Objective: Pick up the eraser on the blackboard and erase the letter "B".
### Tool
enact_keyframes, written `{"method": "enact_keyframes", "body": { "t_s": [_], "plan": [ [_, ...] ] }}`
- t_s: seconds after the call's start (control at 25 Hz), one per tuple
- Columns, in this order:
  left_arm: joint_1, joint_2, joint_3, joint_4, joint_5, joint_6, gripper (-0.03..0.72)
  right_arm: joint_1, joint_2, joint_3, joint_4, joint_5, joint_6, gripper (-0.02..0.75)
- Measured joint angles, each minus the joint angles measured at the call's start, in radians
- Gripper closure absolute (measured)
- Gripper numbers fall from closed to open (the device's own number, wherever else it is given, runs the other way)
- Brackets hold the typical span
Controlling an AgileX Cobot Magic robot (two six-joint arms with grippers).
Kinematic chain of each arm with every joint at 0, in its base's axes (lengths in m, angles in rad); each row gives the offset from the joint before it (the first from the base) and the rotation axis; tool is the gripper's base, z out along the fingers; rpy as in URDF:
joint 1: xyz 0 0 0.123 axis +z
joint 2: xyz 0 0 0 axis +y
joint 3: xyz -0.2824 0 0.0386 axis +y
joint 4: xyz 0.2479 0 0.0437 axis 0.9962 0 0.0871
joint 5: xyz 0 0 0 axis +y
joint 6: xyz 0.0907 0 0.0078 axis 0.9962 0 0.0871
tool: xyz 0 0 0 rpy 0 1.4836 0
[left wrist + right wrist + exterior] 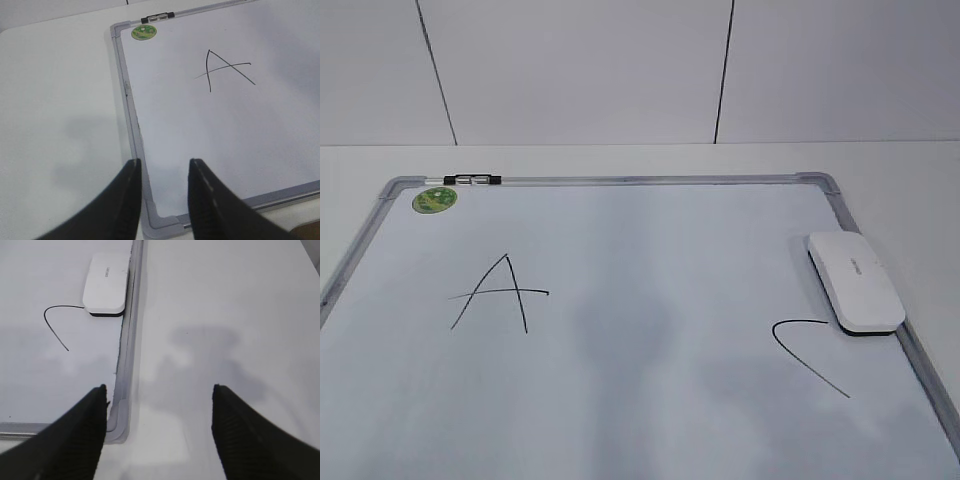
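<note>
The white eraser [855,280] lies flat on the right edge of the whiteboard [640,420], just above a black "C" [805,352]. A black "A" [498,293] is at the left. No letter "B" shows; between them is only a faint grey smudge. In the right wrist view the eraser [106,282] lies far ahead of my open, empty right gripper [159,392], which hovers by the board's near right corner [117,425]. My left gripper [164,167] is open and empty over the board's near left corner [165,222]. Neither gripper shows in the exterior view.
A round green sticker [434,200] and a small black-and-clear clip [472,180] sit at the board's far left corner. The white table [225,315] extends right of the frame and also left of it [55,100]. A panelled wall [620,70] stands behind.
</note>
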Motion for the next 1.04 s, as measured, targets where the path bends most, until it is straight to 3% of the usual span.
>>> {"method": "enact_keyframes", "body": {
  "t_s": [1.04],
  "plan": [
    [0.0, 0.0, 0.0, -0.003, 0.0, 0.0, 0.445, 0.0, 0.0, 0.0, 0.004, 0.0, 0.002, 0.207]
  ]
}}
